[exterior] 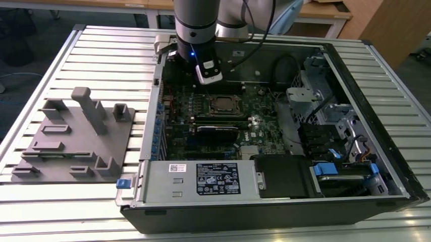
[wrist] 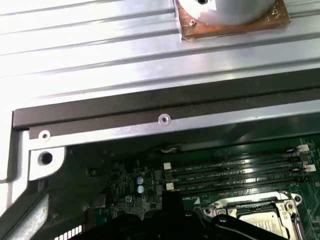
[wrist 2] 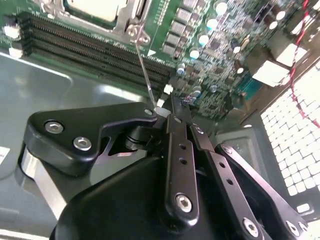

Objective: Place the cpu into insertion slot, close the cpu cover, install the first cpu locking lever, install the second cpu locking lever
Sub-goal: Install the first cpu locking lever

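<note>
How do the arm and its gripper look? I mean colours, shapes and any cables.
The arm is a smooth silver-grey cylinder ending in a black wrist section with a small blue light. A white and grey box sits at the wrist, and a black cable runs beside the arm. The gripper is matte black, built of flat links joined with silver screws.

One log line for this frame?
cpu: seated | cpu cover: down | locking lever: raised, end at hand

place: robotics lab | cues: slatted metal table (exterior: pixel 101 55); opened computer case (exterior: pixel 269 218); workbenches (exterior: pixel 326 11)
</note>
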{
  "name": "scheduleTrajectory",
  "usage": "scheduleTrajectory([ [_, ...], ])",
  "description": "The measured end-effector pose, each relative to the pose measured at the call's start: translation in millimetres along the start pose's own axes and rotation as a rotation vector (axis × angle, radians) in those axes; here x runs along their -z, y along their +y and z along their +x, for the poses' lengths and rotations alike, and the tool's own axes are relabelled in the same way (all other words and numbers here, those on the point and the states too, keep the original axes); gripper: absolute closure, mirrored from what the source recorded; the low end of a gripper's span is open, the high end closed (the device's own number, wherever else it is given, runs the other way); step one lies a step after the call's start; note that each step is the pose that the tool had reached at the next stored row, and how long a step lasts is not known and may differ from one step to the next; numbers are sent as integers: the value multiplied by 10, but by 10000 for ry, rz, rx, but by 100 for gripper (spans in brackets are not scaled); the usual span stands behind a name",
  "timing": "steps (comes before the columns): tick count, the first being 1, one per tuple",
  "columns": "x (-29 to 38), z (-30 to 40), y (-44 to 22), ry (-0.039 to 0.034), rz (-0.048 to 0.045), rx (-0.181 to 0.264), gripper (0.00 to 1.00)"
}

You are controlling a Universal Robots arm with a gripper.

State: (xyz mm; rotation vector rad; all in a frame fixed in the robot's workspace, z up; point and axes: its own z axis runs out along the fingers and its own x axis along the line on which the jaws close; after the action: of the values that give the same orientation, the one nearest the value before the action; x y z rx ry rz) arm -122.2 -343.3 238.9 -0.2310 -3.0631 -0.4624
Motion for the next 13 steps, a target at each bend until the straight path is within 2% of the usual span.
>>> scheduleTrajectory([
  [8, 0, -15, 2, 0, 0, 1, 90],
  [13, 1, -100, 15, -1, 3, 0, 90],
])
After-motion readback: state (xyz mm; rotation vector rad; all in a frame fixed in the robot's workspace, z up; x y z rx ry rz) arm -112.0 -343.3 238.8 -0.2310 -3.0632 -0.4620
